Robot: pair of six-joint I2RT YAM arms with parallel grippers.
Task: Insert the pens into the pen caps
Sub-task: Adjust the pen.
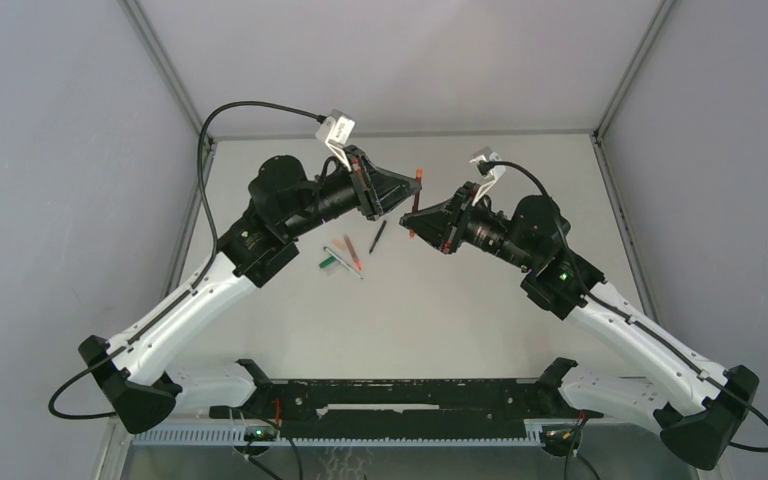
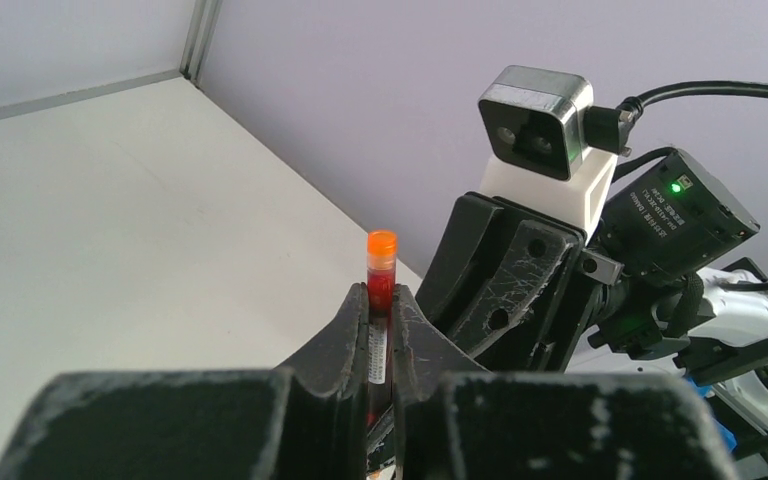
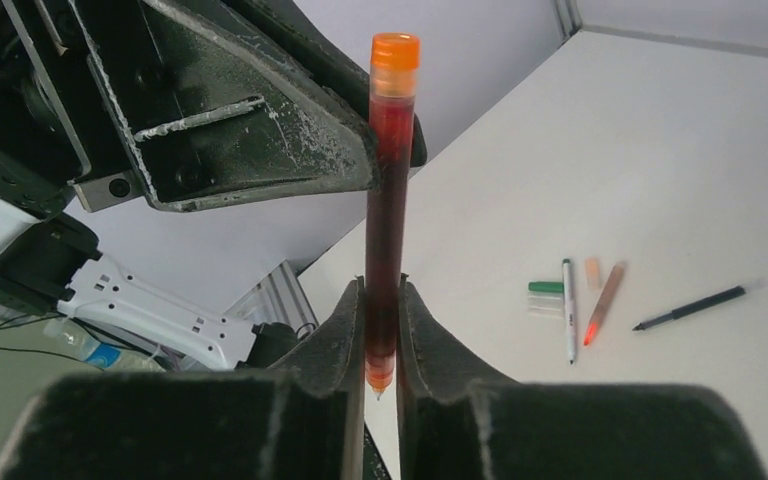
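Four pens are counted: one red pen [image 3: 388,180] is held in the air and three lie on the white table [image 3: 680,150]. The held pen is clamped near its upper part by the left gripper [image 2: 380,335], and its orange end plug [image 2: 381,245] and a short stretch of the red barrel are seen above those fingers. Its lower end is enclosed by the right gripper [image 3: 380,340], whose pads are seen pressed to the barrel on both sides, the tip just showing between them. Off to the right of the right gripper's fingers, a white-barrelled pen [image 3: 568,325], an orange-red pen [image 3: 603,300] and a black pen [image 3: 690,308] are laid out, the black one slightly apart. One green cap [image 3: 546,287] lies just beside the white-barrelled pen, and a small pale orange piece [image 3: 592,270] is too blurred to be identified. The held pen's barrel is translucent, round and straight. The black fingers are matte, scuffed and dusted with pale marks.
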